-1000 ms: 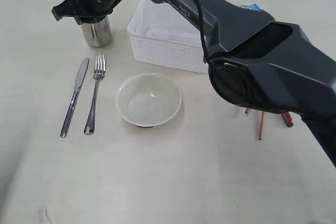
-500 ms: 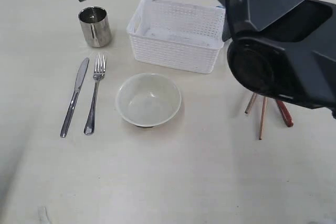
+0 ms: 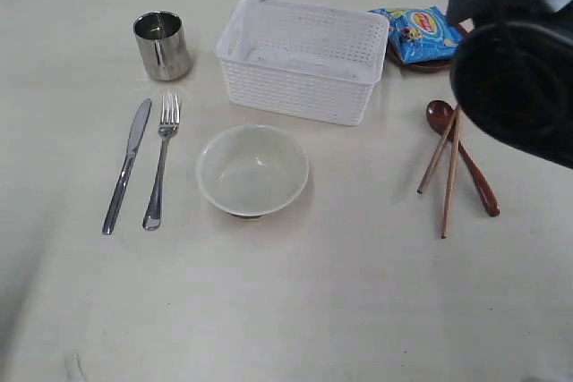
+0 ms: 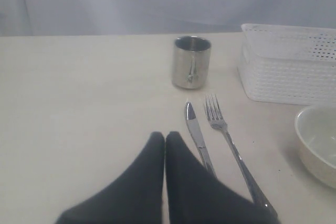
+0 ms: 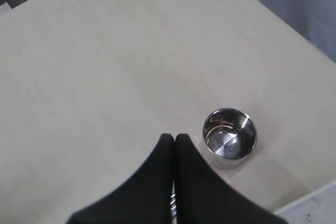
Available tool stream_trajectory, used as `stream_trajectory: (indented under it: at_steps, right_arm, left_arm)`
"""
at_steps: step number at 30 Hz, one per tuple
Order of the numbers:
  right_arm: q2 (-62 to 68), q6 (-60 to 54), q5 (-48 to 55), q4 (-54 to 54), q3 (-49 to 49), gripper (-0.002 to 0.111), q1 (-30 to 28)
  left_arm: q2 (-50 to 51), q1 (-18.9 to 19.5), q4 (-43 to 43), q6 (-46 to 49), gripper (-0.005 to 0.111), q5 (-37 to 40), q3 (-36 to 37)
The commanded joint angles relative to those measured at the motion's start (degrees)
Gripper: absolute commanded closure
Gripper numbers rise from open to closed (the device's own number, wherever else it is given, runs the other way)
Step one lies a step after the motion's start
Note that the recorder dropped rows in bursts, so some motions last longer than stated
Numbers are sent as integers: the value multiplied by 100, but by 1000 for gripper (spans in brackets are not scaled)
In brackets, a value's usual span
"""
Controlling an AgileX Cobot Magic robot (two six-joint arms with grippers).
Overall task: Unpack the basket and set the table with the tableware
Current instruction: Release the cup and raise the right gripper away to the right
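Observation:
The steel cup stands upright on the table, left of the white basket. Below the cup lie the knife and fork, with the off-white bowl to their right. The dark red spoon and two chopsticks lie at the right. A small brown plate sits under a blue snack packet. My right gripper is shut and empty, high above the table beside the cup. My left gripper is shut and empty, above the table, short of the knife.
The right arm's dark bulk fills the exterior view's upper right corner, above the spoon and chopsticks. No tableware shows inside the basket. The bowl's rim shows at the edge of the left wrist view.
The right arm drew up and back to the right. Its jaws closed. The spoon, chopsticks and packet came into view.

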Motion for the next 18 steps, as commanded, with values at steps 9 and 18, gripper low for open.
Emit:
stream_trajectory:
  at_steps: [9, 18]
  right_arm:
    - [-1299, 367, 273, -37, 13, 109, -18]
    - [-2905, 547, -8, -1029, 2435, 109, -18]
  left_arm:
    - [-19, -44, -2, -6, 107, -10, 18]
    - [-19, -44, -2, -6, 107, -10, 18]
